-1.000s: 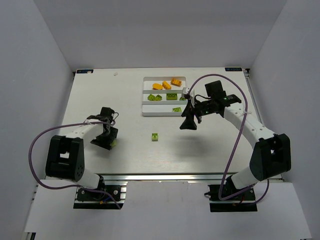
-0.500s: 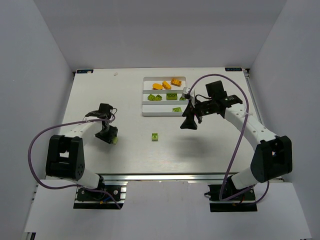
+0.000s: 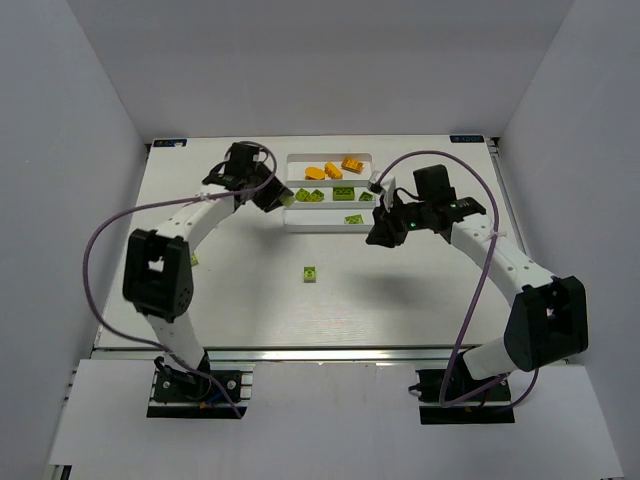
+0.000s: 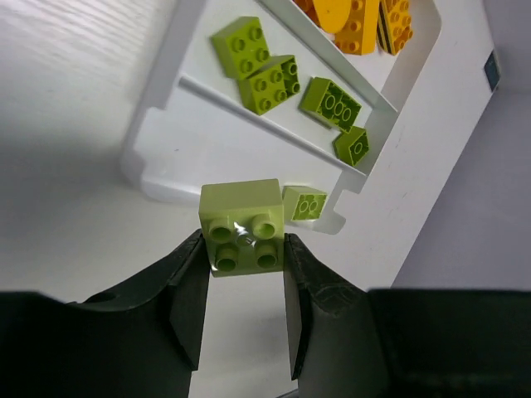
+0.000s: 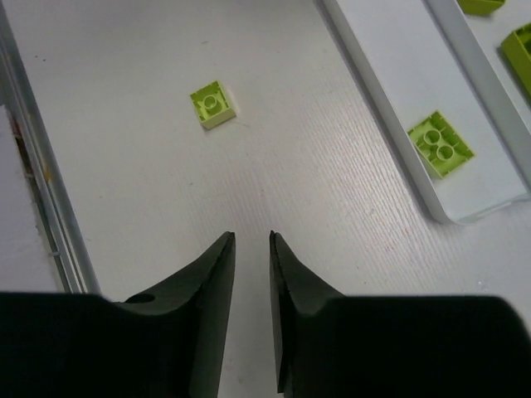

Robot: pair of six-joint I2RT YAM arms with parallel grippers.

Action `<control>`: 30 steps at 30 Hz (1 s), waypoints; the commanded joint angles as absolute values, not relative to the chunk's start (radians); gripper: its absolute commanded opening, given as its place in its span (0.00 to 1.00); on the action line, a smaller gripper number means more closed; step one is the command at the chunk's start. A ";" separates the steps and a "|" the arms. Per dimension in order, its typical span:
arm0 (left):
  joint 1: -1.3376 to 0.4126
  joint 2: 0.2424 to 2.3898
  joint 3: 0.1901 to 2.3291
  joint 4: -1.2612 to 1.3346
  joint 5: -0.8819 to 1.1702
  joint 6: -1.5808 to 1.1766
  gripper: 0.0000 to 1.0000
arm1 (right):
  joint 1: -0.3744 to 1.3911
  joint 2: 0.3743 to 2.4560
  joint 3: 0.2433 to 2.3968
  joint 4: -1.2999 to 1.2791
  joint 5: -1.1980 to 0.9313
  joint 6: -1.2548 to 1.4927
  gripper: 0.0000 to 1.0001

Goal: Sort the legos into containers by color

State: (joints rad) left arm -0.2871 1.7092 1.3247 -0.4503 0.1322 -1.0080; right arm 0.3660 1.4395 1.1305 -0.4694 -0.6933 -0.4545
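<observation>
One lime brick (image 4: 241,224) clamped in left hand (image 4: 241,274) near tray (image 4: 158,178); right hand (image 5: 251,249) narrow, stray brick (image 5: 212,104) ahead.

White arm links, black joints, black fingers (image 4: 187,298), purple cables.

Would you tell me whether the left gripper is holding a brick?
Yes: the left gripper is shut on a pale green brick, clamped between both fingers.

Left gripper (image 4: 242,274), brick (image 4: 242,225) now above tray (image 4: 166,99)
</observation>
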 commanded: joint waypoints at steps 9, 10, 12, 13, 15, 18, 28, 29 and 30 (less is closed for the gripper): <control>-0.367 2.072 1.741 -0.595 0.121 -1.002 0.05 | 0.360 1.419 1.109 -0.407 -0.603 -0.402 0.50; -0.376 2.080 1.747 -0.604 0.118 -1.000 0.08 | 0.359 1.419 1.106 -0.403 -0.601 -0.400 0.51; -0.376 2.091 1.756 -0.609 0.110 -1.002 0.17 | 0.362 1.424 1.106 -0.403 -0.601 -0.402 0.54; -0.376 2.095 1.759 -0.614 0.110 -1.002 0.27 | 0.361 1.431 1.108 -0.403 -0.601 -0.400 0.55; -0.376 2.109 1.770 -0.624 0.110 -1.000 0.34 | 0.362 1.439 1.115 -0.403 -0.606 -0.400 0.57; -0.385 2.115 1.772 -0.638 0.114 -1.000 0.47 | 0.361 1.457 1.135 -0.413 -0.606 -0.402 0.59; -0.385 2.092 1.761 -0.663 0.123 -0.993 0.67 | 0.367 1.514 1.166 -0.471 -0.670 -0.452 0.64; -0.385 2.083 1.764 -0.664 0.127 -0.986 0.67 | 0.365 1.517 1.169 -0.482 -0.696 -0.478 0.67; -0.385 2.073 1.767 -0.666 0.123 -0.980 0.67 | 0.370 1.520 1.173 -0.512 -0.756 -0.510 0.69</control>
